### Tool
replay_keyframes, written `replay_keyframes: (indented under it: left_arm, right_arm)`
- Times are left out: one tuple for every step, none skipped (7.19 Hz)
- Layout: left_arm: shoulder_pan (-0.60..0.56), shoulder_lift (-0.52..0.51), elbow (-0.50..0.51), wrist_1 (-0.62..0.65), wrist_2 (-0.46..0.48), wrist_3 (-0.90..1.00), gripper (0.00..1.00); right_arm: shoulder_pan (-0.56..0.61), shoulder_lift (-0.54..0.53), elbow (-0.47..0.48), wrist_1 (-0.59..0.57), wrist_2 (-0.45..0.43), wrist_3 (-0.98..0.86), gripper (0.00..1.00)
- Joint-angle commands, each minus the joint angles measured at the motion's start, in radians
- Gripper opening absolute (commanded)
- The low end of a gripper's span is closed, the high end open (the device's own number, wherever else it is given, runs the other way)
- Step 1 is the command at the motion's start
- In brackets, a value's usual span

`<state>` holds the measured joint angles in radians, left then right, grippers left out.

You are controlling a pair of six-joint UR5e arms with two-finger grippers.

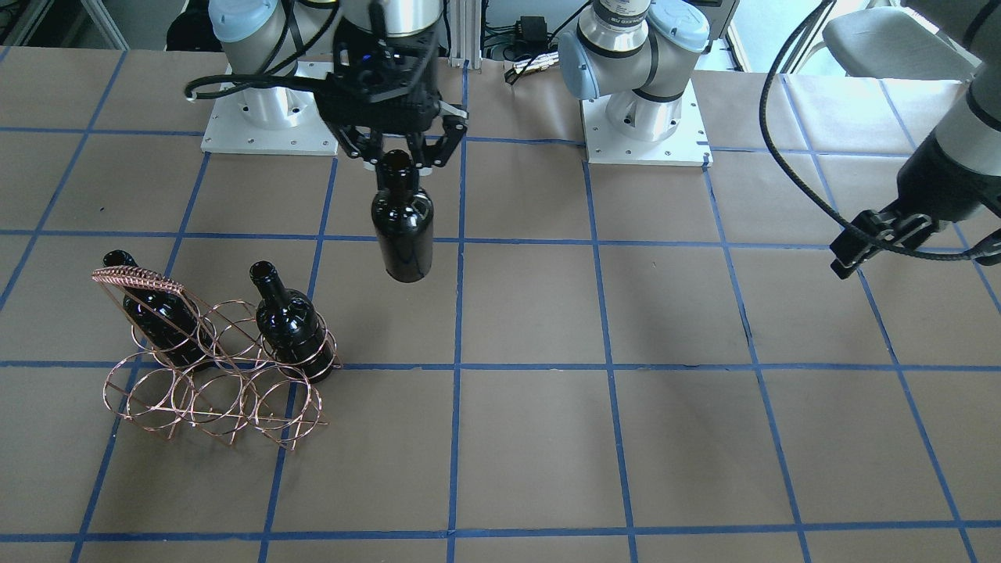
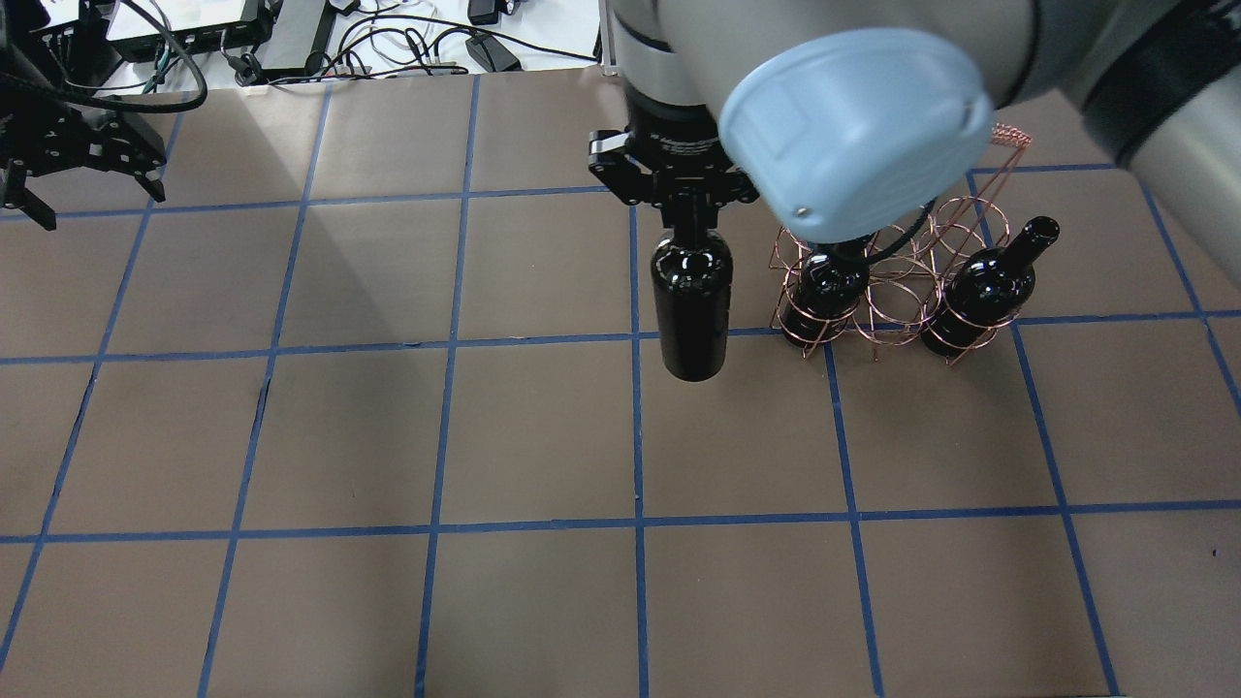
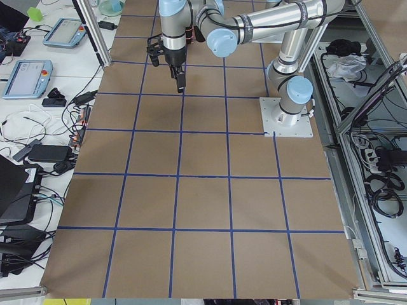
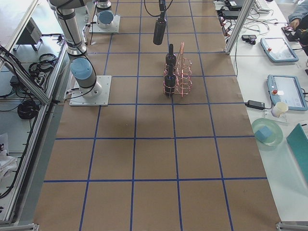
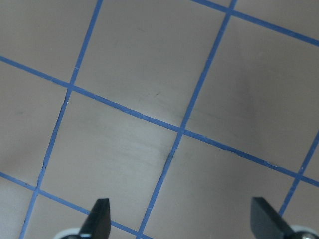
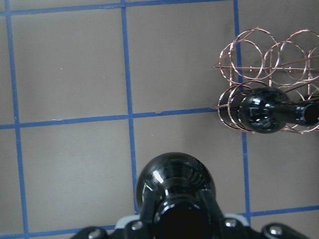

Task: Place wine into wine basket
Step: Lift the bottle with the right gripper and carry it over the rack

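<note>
I see bare table [image 1: 626, 438] under the hanging bottle [image 1: 402, 227] in my right gripper [image 1: 397, 163]. Beside the fingers [image 1: 444, 148] stands the basket [image 1: 227, 399]: two other bottles [image 1: 160, 313] [image 1: 291, 324] block its robot-side end rings; the ring between and the far row are open. Its handle [image 1: 137, 277] rises between the two rows.

Wine bottle [image 1: 402, 227]: black glass, very glossy, with sharp white highlights on shoulder and neck. Two more bottles [image 1: 293, 324] [image 1: 160, 313]: same glossy black glass. Wine basket [image 1: 219, 391]: thin copper-coloured metal wire, shiny and smooth; its handle [image 1: 134, 277] is wrapped in tight wire coil, so it looks ribbed. Table [image 1: 688, 438]: brown paper cover, matt, faint scuffs and creases. Grid lines [image 1: 457, 438]: blue tape, slight sheen. Right claw [image 1: 399, 156]: black, matt, hard plastic or metal, can't tell which. Left claw [image 5: 182, 221]: matt black tips. Joint cap [image 2: 853, 126]: pale blue plastic, smooth, satin. Arm tube [image 3: 289, 16]: silvery metal, brushed look. Base plate [image 1: 645, 145]: pale flat metal, matt.
</note>
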<state>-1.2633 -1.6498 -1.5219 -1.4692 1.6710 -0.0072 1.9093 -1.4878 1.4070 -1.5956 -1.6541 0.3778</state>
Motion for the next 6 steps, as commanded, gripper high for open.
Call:
replay_keyframes:
  left_arm:
    - [-0.128, 0.008, 0.0, -0.002, 0.001, -0.004, 1.0]
    - [-0.161, 0.01, 0.0, -0.002, -0.002, 0.002, 1.0]
    - [-0.21, 0.008, 0.0, -0.003, -0.01, 0.0, 1.0]
    - [-0.261, 0.012, -0.001, -0.008, -0.005, -0.001, 1.0]
    - [-0.292, 0.013, -0.003, -0.017, -0.005, 0.001, 1.0]
    - [-0.303, 0.025, -0.023, -0.049, -0.007, 0.001, 1.0]
  right_arm:
    - [-0.12, -0.084, 0.013, 0.099, -0.001, -0.185, 0.04]
    - [-0.177, -0.11, 0.015, 0.132, -0.003, -0.27, 0.04]
    - [-0.232, -0.13, 0.016, 0.152, -0.003, -0.381, 0.03]
    - [-0.287, -0.149, 0.02, 0.163, -0.003, -0.434, 0.02]
    - [-0.343, -0.157, 0.023, 0.16, -0.003, -0.529, 0.02]
    - [-0.398, -0.158, 0.024, 0.155, 0.0, -0.575, 0.02]
